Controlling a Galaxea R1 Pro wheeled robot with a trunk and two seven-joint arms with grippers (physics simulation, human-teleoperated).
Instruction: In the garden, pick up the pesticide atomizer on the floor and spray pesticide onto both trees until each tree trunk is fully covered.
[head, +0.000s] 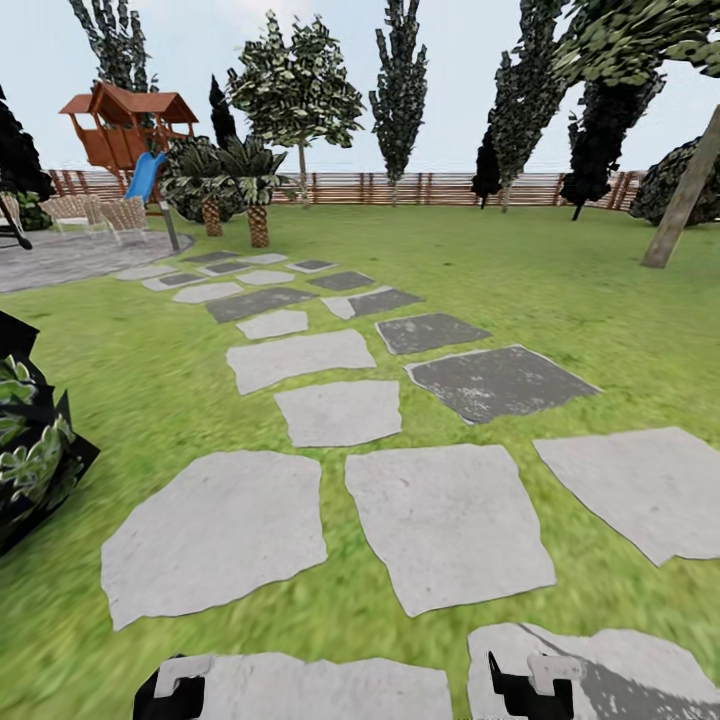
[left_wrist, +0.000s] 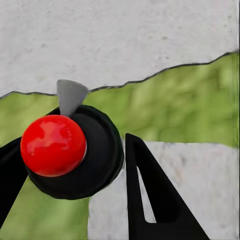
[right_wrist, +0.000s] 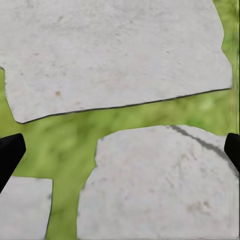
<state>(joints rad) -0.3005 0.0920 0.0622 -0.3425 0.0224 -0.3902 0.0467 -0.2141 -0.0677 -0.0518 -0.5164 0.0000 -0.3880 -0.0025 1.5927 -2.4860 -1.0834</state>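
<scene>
The left tool (left_wrist: 70, 165) grips the pesticide atomizer (left_wrist: 75, 155) between its dark fingers (left_wrist: 155, 200); the left wrist view looks down on the atomizer's black round top with a red knob and a small grey nozzle tip, above lawn and grey stone. The right tool (right_wrist: 120, 150) stands wide and empty, its fingertips at the two sides of its wrist view over the stepping stones (head: 440, 520). In the head view both tools sit low at the near edge of the path of stones, which runs across the lawn (head: 560, 290) toward a paved patio (head: 60, 255) and the slatted fence (head: 400, 187). A thick, pale, leaning tree trunk (head: 685, 195) rises at the far right of the lawn; I judge this to be one of the two trees to spray. The pick-up looks done, and the step in hand is travel. Next the base should turn right and roll close to that trunk, then the left arm should lift the nozzle toward the bark.
</scene>
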